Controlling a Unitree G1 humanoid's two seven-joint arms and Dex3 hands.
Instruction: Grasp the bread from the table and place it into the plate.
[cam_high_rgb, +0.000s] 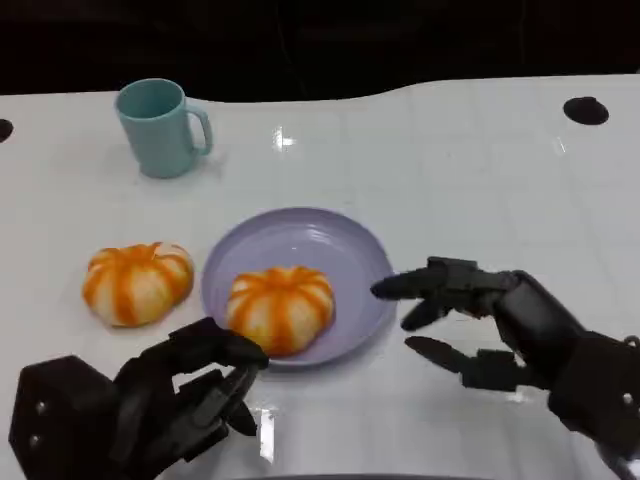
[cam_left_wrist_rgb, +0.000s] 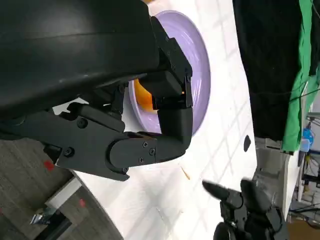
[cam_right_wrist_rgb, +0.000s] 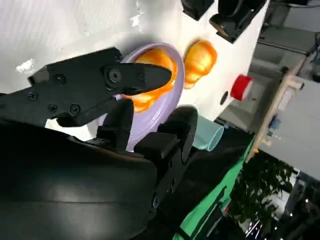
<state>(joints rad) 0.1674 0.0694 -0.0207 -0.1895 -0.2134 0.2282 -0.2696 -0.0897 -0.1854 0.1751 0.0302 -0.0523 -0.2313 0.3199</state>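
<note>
A white table (cam_high_rgb: 450, 180) carries a lilac plate (cam_high_rgb: 330, 240), and one orange-striped bread (cam_high_rgb: 280, 308) lies in the plate's near left part, reaching to the near rim. A second bread (cam_high_rgb: 137, 283) of the same kind lies on the table just left of the plate, apart from it. A teal mug (cam_high_rgb: 158, 127) stands upright farther back on the left, its handle turned to the right, well apart from both. The left hand (cam_high_rgb: 190, 385) is low at the near left, holding nothing, its fingers loosely bent toward the plate's near rim; their tips are close to the bread in the plate, though I cannot tell whether they touch it. The right hand (cam_high_rgb: 480, 320) is just right of the plate with its fingers spread and pointing left toward the rim, also holding nothing. In the right wrist view, both breads and the mug show beyond that hand's fingers (cam_right_wrist_rgb: 125, 80).
</note>
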